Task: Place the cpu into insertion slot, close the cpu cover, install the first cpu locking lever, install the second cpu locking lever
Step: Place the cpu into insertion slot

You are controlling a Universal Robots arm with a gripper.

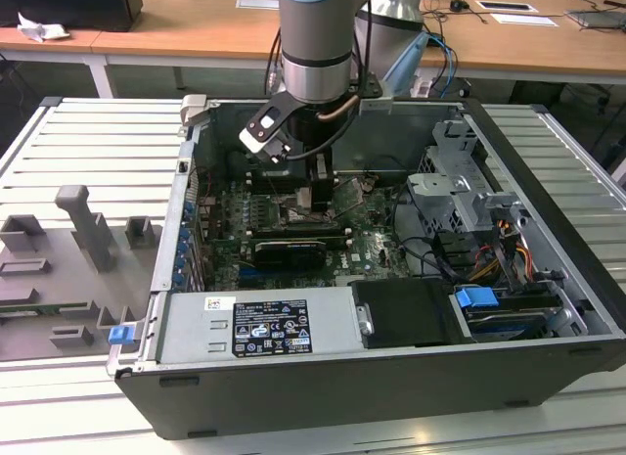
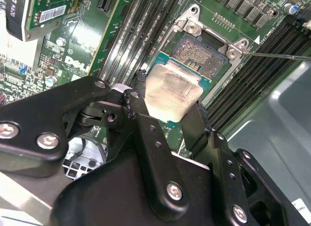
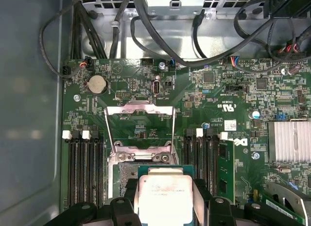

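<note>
My gripper (image 2: 169, 95) is shut on the cpu (image 2: 172, 90), a pale silvery square chip held by two opposite edges between the black fingers (image 2: 194, 121). The cpu hangs tilted just over the near part of the insertion slot (image 2: 206, 51), whose dark pin field and silver rim still show beyond it. Whether the chip touches the slot cannot be told. In the first wrist view the cpu (image 3: 164, 197) sits in the gripper (image 3: 165, 201) below the cpu cover (image 3: 140, 109), which stands swung open. In the exterior view the gripper (image 1: 313, 196) reaches down into the case over the board's middle.
Long black memory slots (image 3: 82, 163) flank the socket on both sides. A thin metal lever rod (image 2: 277, 55) sticks out beside it. A finned heatsink (image 3: 290, 141), cable bundles (image 3: 160, 36), a drive cage (image 1: 460, 191) and the power supply (image 1: 264, 323) crowd the open case.
</note>
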